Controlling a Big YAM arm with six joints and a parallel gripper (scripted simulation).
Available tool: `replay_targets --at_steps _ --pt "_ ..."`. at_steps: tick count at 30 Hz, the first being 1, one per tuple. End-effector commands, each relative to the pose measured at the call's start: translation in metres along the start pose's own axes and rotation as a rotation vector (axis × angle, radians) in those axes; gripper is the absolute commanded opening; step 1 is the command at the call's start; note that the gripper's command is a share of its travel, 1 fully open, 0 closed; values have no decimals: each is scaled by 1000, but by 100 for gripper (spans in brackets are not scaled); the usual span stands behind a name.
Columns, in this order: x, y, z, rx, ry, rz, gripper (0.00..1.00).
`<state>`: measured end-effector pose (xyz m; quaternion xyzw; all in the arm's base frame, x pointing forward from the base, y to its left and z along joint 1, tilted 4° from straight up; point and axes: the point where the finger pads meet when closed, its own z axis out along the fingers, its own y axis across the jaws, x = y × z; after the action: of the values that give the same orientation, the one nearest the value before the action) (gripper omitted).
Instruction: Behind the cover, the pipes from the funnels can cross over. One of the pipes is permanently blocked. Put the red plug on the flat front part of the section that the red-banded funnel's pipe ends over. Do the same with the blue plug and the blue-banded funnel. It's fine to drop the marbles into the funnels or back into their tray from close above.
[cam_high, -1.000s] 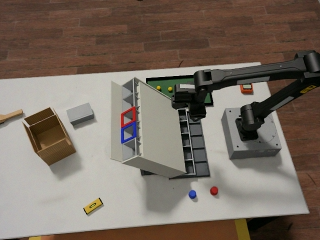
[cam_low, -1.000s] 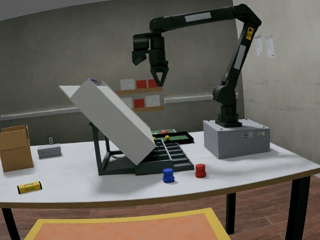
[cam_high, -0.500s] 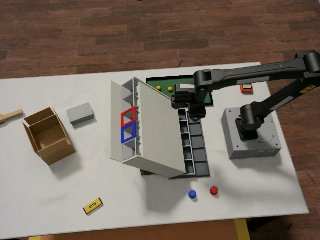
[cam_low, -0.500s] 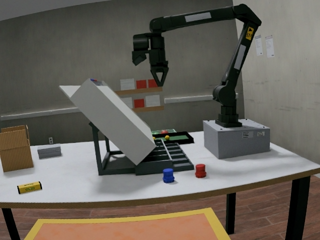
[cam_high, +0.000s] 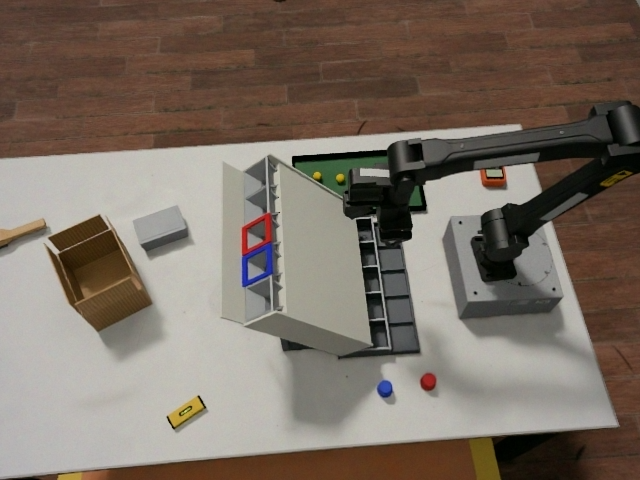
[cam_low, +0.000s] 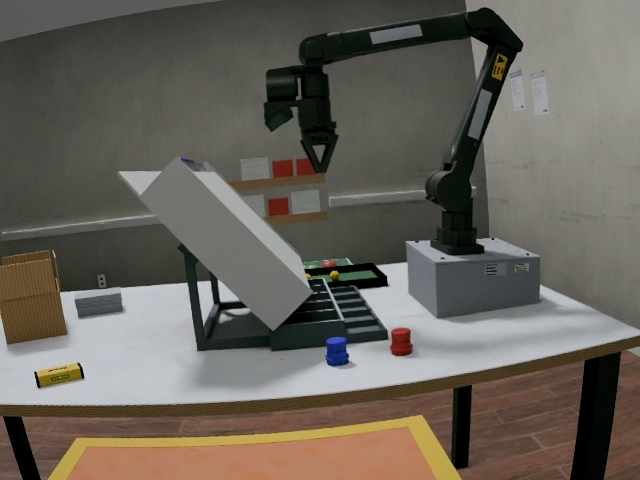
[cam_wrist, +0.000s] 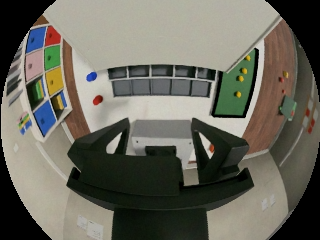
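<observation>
The red plug (cam_high: 428, 381) and the blue plug (cam_high: 384, 388) stand upright on the table in front of the device, apart from each other. They also show in the wrist view as the red plug (cam_wrist: 98, 100) and the blue plug (cam_wrist: 91, 76). The red-banded funnel (cam_high: 256, 233) and the blue-banded funnel (cam_high: 256, 264) sit side by side at the top of the slanted white cover (cam_high: 320, 268). The dark row of sections (cam_high: 387, 289) lies at its foot. My gripper (cam_low: 318, 160) hangs high above the far end of that row, open and empty. Yellow marbles (cam_high: 340, 178) lie in the green tray.
An open cardboard box (cam_high: 98, 271), a grey block (cam_high: 159, 226) and a wooden piece (cam_high: 20, 230) are at the left. A yellow level (cam_high: 186, 411) lies near the front edge. An orange device (cam_high: 493, 176) and my grey base (cam_high: 501, 273) are at the right.
</observation>
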<state>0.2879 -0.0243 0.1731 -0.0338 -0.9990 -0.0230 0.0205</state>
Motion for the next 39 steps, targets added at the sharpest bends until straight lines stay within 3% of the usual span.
replay_targets --at_steps 1,22,37,39 --pt "-3 0 -3 1 -12 0 80" --pt "-3 0 -3 1 -12 0 80" --pt "12 -128 74 4 2 5 80" --pt "12 -128 74 4 2 5 80"
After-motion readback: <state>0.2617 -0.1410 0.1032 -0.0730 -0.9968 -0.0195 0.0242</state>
